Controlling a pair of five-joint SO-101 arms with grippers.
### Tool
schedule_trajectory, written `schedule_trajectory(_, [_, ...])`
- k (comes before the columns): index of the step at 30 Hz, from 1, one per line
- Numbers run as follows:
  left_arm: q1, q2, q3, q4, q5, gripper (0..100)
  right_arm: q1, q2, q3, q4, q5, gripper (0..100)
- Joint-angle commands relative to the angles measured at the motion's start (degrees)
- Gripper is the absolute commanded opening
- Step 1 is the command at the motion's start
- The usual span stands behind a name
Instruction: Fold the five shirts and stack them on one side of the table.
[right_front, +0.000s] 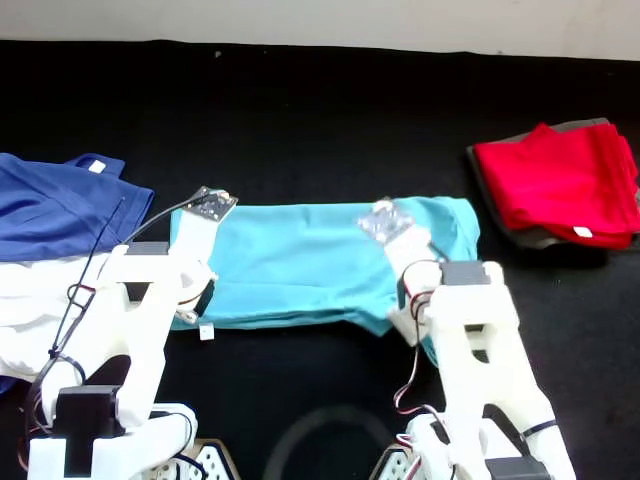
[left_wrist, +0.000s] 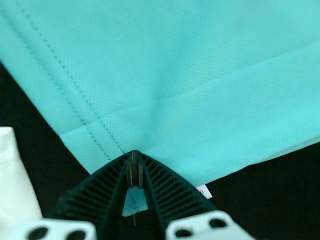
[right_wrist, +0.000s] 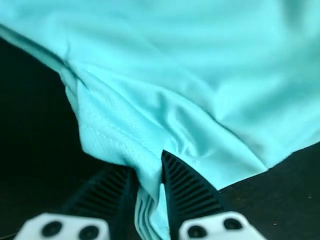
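A turquoise shirt (right_front: 300, 260) lies folded lengthwise across the middle of the black table (right_front: 300, 120). My left gripper (left_wrist: 134, 159) is shut on the turquoise shirt (left_wrist: 165, 80) at its hemmed corner, at the shirt's left end in the high view, under the left arm (right_front: 190, 270). My right gripper (right_wrist: 148, 172) is shut on a bunched fold of the turquoise shirt (right_wrist: 200, 75) at its right near edge, under the right arm (right_front: 420, 290). A folded red shirt (right_front: 560, 180) rests on a folded grey shirt (right_front: 535, 238) at the right side.
A blue shirt (right_front: 55, 205) lies crumpled at the left edge, with a white shirt (right_front: 30, 300) below it, beside the left arm. White cloth (left_wrist: 12, 180) shows next to the left gripper. Bare black table stretches along the back.
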Motion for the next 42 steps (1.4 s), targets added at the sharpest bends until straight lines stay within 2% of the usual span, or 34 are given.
schedule_trajectory(1, [-1.01,-0.22,0.22,-1.32,-0.44,1,0.75,-0.66,-6.9,-0.75,0.62,0.6])
schedule_trajectory(7, [-1.01,-0.22,0.22,-1.32,-0.44,1,0.66,14.11,-16.22,-5.76,0.35,0.7])
schedule_trajectory(9, [-1.01,-0.22,0.22,-1.32,-0.44,1,0.66,20.7,-21.41,-5.49,0.26,4.4])
schedule_trajectory(13, [-1.01,-0.22,0.22,-1.32,-0.44,1,0.66,32.4,-32.57,-3.12,-3.08,18.3])
schedule_trajectory(19, [-1.01,-0.22,0.22,-1.32,-0.44,1,0.84,45.32,-46.02,-2.68,-7.47,19.0])
schedule_trajectory(24, [-1.01,-0.22,0.22,-1.32,-0.44,1,1.01,43.91,-51.74,1.63,-13.01,19.0])
schedule_trajectory(30, [-1.01,-0.22,0.22,-1.32,-0.44,1,1.1,33.36,-52.7,11.82,-13.45,18.8])
schedule_trajectory(32, [-1.01,-0.22,0.22,-1.32,-0.44,1,1.1,29.85,-52.62,15.25,-13.45,15.6])
schedule_trajectory(35, [-1.01,-0.22,0.22,-1.41,-0.44,1,1.1,27.65,-52.62,18.24,-13.27,1.1])
schedule_trajectory(42, [-0.92,-0.22,0.22,-1.49,-0.44,1,4.44,33.1,-52.18,19.47,-13.45,0.7])
